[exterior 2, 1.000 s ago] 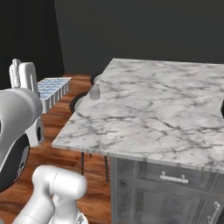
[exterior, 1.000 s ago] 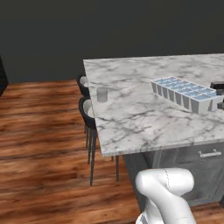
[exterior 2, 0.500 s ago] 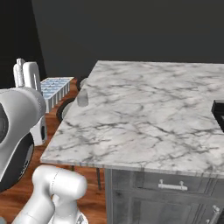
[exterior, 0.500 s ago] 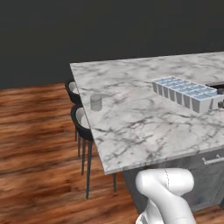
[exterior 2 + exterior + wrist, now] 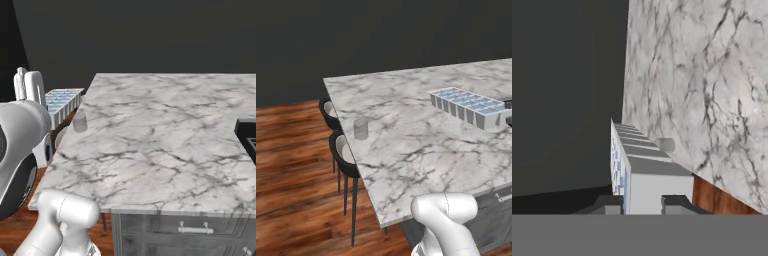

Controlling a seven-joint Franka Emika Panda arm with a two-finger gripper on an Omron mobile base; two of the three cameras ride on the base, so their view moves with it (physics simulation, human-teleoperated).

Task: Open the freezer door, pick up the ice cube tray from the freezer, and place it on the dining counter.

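We've got the dining counter [image 5: 406, 130] spread below and ahead. Ice cube tray [image 5: 643, 170] is carried above it, long axis running straight out from the gripper [image 5: 643, 202], which is clamped narrow on the tray's near end. Glass [image 5: 361, 128] sits near the counter's edge.

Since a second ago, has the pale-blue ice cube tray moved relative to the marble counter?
Yes. The pale-blue gridded ice cube tray, held in the pincer, has shifted away from the white marble counter's stool-side edge.

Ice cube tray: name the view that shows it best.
Left base view: the ice cube tray shows its whole cell grid from above. The right base view shows it partly behind the arm; the hand view shows it end-on between the gripper fingertips.
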